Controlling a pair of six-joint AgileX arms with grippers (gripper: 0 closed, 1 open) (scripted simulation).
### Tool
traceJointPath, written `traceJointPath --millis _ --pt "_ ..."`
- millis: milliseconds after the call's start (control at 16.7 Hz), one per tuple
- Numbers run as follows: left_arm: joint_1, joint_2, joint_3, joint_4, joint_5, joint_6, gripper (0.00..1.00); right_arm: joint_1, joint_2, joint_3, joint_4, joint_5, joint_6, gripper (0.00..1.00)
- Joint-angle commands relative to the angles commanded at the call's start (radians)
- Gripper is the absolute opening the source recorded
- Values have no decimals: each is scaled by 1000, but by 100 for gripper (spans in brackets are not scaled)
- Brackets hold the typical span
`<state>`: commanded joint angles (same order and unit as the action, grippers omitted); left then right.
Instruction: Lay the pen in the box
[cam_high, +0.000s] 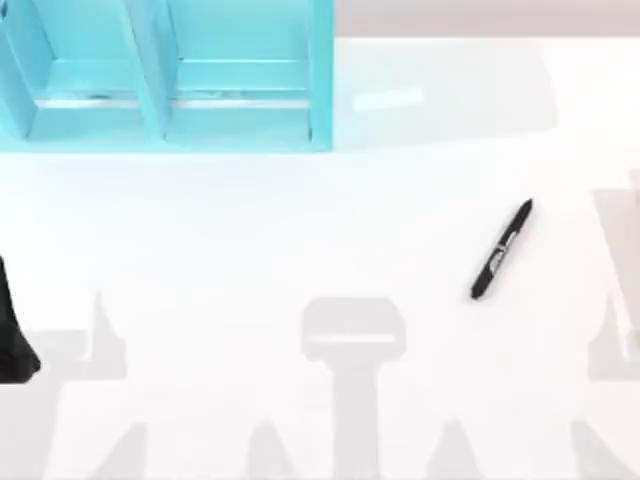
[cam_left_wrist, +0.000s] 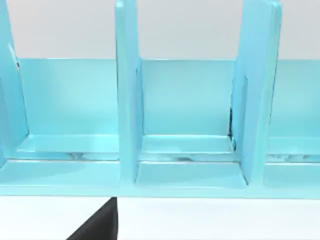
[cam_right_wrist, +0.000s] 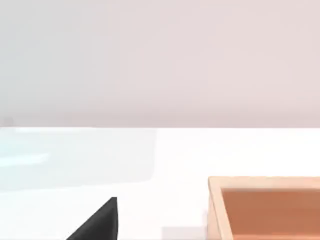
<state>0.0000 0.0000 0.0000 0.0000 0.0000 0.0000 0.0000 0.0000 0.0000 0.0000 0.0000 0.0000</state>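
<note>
Left arm: dark shape (cam_high: 15, 335) at the top view's left edge, near the front of the table; it looks parked, well apart from the pen, and whether its gripper is released or clenched cannot be told.

Right arm: it seems parked at the table's right side, since its wrist camera looks across bare table toward an orange box; a dark wedge (cam_right_wrist: 100, 222) sits at the lower edge of that view, and the state of its gripper cannot be told either.

Pen: slim black marker (cam_high: 502, 250) with pale printing on its barrel, lying flat and slanted on the white table (cam_high: 300, 230), right of centre; nothing touches it, so it is free to be picked up.

Orange box: open-topped tray (cam_right_wrist: 215, 210) with a pale rim, seen from the right wrist at the table's right side; probably where the pen goes, and it holds nothing that can be seen.

Blue rack: turquoise shelf (cam_high: 165, 125) with upright dividers (cam_left_wrist: 127, 100) at the far left of the table, facing the left wrist camera; its compartments look bare, and it stands well apart from the pen.

Task progress: not begun, judging from how the pen lies; the right arm seems the likelier one to fetch it.
</note>
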Motion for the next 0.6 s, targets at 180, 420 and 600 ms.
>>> traceJointPath --millis 180,420,600 --pt "0 0 0 0 0 0 100 2 10 10 -9 0 4 100" --pt "0 0 0 0 0 0 100 26 157 140 -121 -2 62 100" --pt "0 0 0 0 0 0 100 59 378 325 -256 -8 152 100"
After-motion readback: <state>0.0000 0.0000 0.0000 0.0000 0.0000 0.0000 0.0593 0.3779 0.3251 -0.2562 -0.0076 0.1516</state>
